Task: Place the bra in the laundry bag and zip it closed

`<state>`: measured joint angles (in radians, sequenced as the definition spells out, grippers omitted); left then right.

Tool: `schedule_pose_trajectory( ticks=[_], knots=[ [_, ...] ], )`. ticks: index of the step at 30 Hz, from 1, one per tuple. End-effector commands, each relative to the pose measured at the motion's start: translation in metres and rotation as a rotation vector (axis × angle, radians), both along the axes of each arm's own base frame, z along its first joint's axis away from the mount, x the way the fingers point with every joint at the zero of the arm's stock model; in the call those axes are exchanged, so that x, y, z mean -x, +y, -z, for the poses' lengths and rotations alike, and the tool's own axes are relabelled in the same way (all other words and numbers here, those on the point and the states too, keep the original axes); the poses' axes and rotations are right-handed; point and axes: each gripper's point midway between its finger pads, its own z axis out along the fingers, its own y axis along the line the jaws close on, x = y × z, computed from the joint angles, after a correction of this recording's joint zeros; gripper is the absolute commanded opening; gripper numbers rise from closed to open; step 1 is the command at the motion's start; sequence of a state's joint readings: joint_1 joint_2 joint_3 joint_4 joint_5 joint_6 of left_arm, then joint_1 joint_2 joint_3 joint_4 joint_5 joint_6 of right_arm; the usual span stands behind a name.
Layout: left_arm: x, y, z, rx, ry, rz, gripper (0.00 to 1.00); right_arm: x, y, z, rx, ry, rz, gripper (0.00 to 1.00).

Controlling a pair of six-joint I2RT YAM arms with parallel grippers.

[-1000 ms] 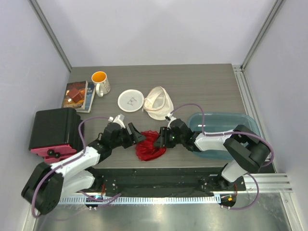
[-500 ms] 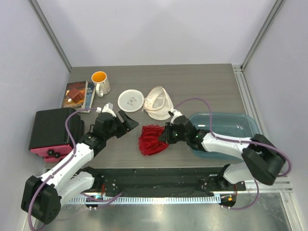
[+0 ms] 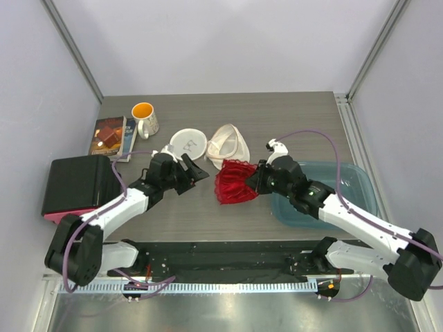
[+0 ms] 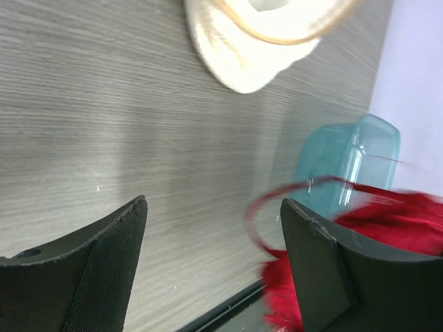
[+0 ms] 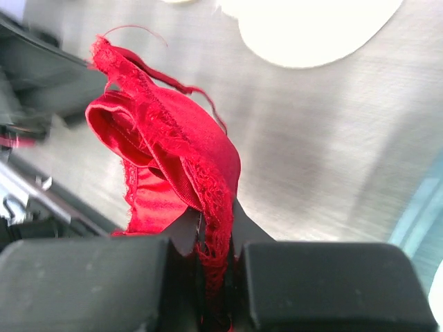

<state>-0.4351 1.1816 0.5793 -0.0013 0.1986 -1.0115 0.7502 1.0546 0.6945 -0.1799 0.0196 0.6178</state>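
My right gripper [image 3: 257, 179] is shut on the red lace bra [image 3: 234, 183], which hangs from it above the table; the right wrist view shows the bra [image 5: 173, 149] pinched between the fingers. The white mesh laundry bag [image 3: 227, 146] lies open just beyond the bra, its tan zipper rim up, and its flat round face [image 3: 188, 144] lies to its left. My left gripper [image 3: 196, 172] is open and empty, left of the bra. In the left wrist view the bag [image 4: 256, 41] is at the top and the bra [image 4: 360, 235] at the right.
A teal plastic bin [image 3: 320, 194] stands at the right under the right arm. A white mug with orange inside [image 3: 145, 118] and a book [image 3: 111, 137] sit at the back left. A black and red box [image 3: 75, 188] stands at the left edge.
The right gripper has lifted the bra and carried it right and towards the bag. The left gripper stayed open and moved back and up towards the round face.
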Motion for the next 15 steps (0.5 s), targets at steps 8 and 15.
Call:
schedule_pose_trajectory(
  ticks=[8,15],
  knots=[
    [-0.083,-0.035,0.013,0.18,0.104,-0.176,0.67,-0.014,-0.05,-0.09,0.043,-0.216,0.173,0.01],
    [-0.122,-0.035,0.014,0.169,0.09,-0.28,0.65,-0.006,-0.054,-0.079,0.027,-0.188,0.175,0.01]
  ],
)
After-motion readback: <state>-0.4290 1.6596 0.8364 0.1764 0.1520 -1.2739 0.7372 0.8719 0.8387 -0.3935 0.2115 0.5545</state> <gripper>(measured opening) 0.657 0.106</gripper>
